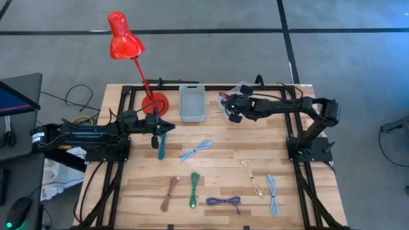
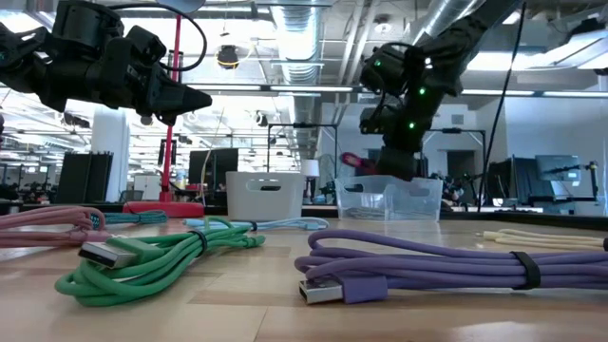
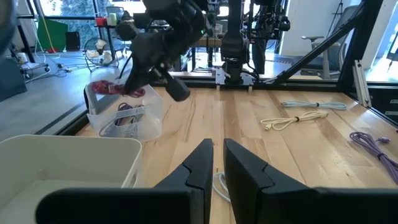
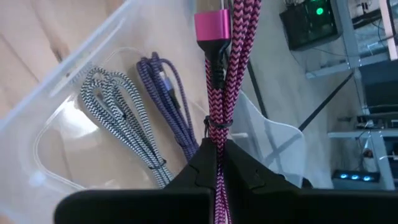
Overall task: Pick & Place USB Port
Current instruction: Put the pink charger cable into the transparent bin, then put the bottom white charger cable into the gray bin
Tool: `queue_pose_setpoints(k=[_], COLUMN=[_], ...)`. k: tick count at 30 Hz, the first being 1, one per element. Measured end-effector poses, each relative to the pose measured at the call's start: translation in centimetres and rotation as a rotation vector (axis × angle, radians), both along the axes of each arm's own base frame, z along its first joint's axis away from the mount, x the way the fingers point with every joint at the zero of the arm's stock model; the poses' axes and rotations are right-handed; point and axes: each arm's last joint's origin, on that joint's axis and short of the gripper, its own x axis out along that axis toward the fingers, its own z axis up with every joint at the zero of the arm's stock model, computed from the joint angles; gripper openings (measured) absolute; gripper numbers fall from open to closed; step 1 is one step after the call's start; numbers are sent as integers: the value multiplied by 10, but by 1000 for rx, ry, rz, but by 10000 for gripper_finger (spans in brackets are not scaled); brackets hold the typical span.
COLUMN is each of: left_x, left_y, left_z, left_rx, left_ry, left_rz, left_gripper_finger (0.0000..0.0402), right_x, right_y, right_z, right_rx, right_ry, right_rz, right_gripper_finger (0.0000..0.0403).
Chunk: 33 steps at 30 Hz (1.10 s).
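Observation:
My right gripper (image 4: 217, 152) is shut on a pink zigzag-braided USB cable (image 4: 227, 68) with a magenta plug (image 4: 212, 25). It holds the cable over the clear bin (image 1: 231, 102) at the table's far side. A black-and-white cable (image 4: 115, 106) and a purple cable (image 4: 174, 102) lie inside this bin. My left gripper (image 1: 156, 132) hovers shut above the table, beside a teal cable (image 1: 162, 147) and near the grey bin (image 1: 192, 102). It touches nothing. My right gripper pinches the pink cable's bundled strands (image 4: 216, 134) between its two fingers, just behind a dark tie. The fingers point down into the clear bin's mouth (image 2: 389, 180). Several strands run on past the fingertips along the fingers, lifted clear of the cables below, with the plug at the far end.
Bundled cables lie across the near half of the table: light blue (image 1: 196, 150), brown (image 1: 169, 191), green (image 1: 194, 190), purple (image 1: 223, 201), cream (image 1: 252, 176) and another light blue (image 1: 273, 191). A red desk lamp (image 1: 124, 38) stands at the far left on its base (image 1: 154, 101).

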Motion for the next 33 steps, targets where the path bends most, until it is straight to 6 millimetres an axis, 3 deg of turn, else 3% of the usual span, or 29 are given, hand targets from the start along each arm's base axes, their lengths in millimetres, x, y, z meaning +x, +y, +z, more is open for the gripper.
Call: queue_pose_setpoints(k=[10, 18, 26, 33], left_x=[0, 0, 0, 0], left_y=[0, 0, 0, 0], left_z=[0, 0, 0, 0], left_rx=[0, 0, 0, 0], left_ry=[0, 0, 0, 0], left_rz=[0, 0, 0, 0], left_gripper_finger=[40, 40, 40, 40], right_x=[2, 0, -1, -9], right_y=[-7, -9, -9, 3], right_z=[-9, -7, -7, 17], right_rx=[0, -2, -28, -83], right_ry=[18, 14, 28, 75], right_rz=[-12, -23, -36, -41], right_gripper_finger=[7, 69, 103, 113])
